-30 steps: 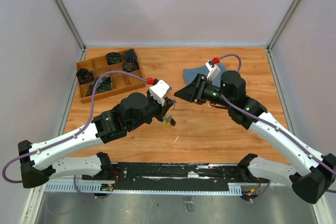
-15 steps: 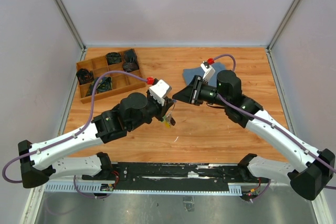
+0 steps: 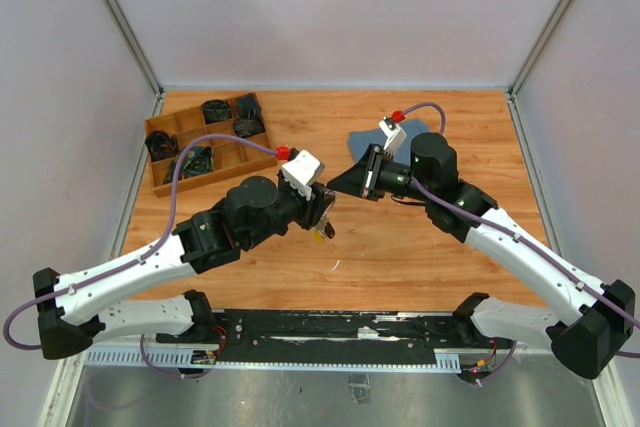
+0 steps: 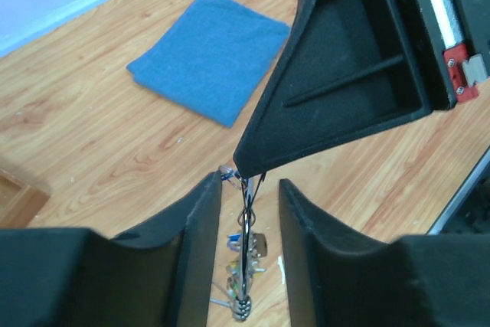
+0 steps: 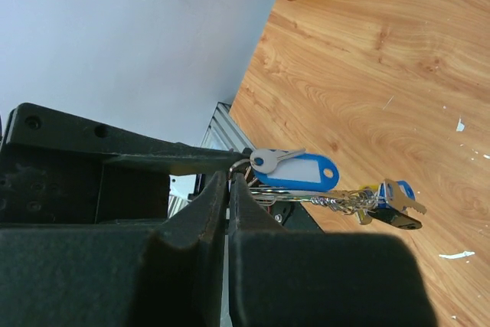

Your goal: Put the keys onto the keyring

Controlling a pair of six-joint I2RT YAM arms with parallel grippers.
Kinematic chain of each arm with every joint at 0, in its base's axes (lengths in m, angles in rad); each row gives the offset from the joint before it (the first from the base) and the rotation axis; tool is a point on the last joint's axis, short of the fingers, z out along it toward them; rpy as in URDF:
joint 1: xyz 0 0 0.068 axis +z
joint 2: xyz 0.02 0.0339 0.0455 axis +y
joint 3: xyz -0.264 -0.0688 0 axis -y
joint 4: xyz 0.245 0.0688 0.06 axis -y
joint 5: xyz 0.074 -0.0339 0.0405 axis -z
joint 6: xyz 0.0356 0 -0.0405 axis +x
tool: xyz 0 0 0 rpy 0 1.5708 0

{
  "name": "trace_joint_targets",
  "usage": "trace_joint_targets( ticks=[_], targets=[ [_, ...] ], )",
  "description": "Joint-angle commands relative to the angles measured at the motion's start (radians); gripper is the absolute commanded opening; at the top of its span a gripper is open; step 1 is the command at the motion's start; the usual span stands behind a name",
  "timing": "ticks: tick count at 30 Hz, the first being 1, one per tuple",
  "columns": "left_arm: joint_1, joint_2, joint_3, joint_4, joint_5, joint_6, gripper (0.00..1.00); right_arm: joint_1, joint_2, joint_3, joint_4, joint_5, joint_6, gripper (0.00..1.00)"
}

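Note:
The keyring (image 4: 246, 246) is a thin silver wire ring seen edge-on, with a bunch of small keys (image 4: 243, 266) low on it. In the right wrist view it (image 5: 321, 199) carries a silver key (image 5: 268, 160), a blue plastic tag (image 5: 295, 171) and a blue-headed key (image 5: 400, 193). My right gripper (image 5: 228, 178) is shut on the ring's top; its black tip shows in the left wrist view (image 4: 245, 162). My left gripper (image 4: 249, 189) is open, with one finger on each side of the ring and neither touching it. Both grippers meet above the table's middle, where the keys (image 3: 322, 231) hang.
A folded blue cloth (image 3: 385, 135) lies on the wooden table behind the grippers and also shows in the left wrist view (image 4: 210, 55). A wooden compartment tray (image 3: 205, 142) with dark parts stands at the back left.
My right gripper has moved a little left, closing in on the left gripper. The left wrist has shifted slightly. The keys still hang between them.

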Motion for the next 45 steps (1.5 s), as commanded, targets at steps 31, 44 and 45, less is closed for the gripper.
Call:
trace_joint_targets(
  ticks=[31,44,45],
  targets=[
    [0.004,-0.051,-0.041,0.002,0.019,-0.007,0.14,0.021,-0.07,0.023,0.016,0.095,-0.052,0.01],
    [0.005,-0.039,-0.04,-0.02,0.014,-0.004,0.32,0.022,-0.084,0.021,0.018,0.099,-0.055,0.01],
    [0.005,-0.038,-0.04,-0.02,0.013,-0.004,0.32,0.022,-0.084,0.022,0.018,0.1,-0.055,0.01]
  ],
)
